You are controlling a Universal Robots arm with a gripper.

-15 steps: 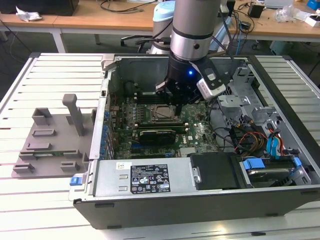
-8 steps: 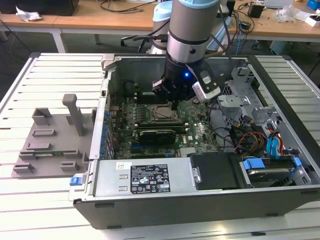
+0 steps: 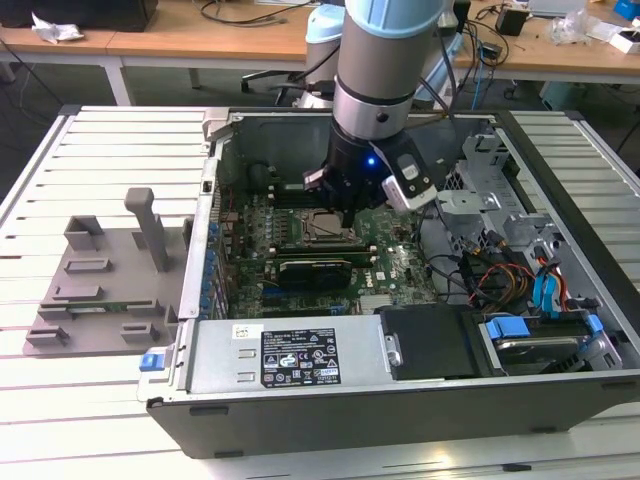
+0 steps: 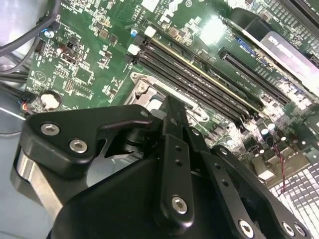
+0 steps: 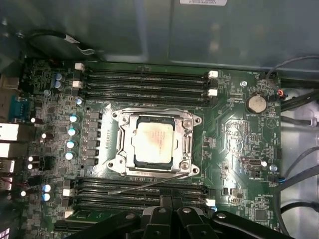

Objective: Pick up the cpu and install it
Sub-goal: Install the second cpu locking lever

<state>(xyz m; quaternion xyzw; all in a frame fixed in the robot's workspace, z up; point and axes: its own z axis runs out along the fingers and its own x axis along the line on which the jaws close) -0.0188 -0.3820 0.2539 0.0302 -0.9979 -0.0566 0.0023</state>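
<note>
The cpu (image 5: 154, 141) lies seated in its socket frame (image 5: 155, 143) on the motherboard (image 5: 239, 144). My fingers (image 4: 172, 112) hover just above it, drawn narrow and holding nothing; the frame looks not yet latched.

A white slatted table (image 3: 100, 140) carries the case and the grey fixture in the exterior view. An open computer case (image 3: 400, 390) lies on its side across the middle and toward 3 o'clock, reaching nearly to the table's edge at 6 o'clock. At 9 o'clock from the case, just beside its wall, a flat grey fixture plate (image 3: 95, 290) rests on the slats, with a grey upright post (image 3: 148, 228) rising from it and low blocks around it.
</note>
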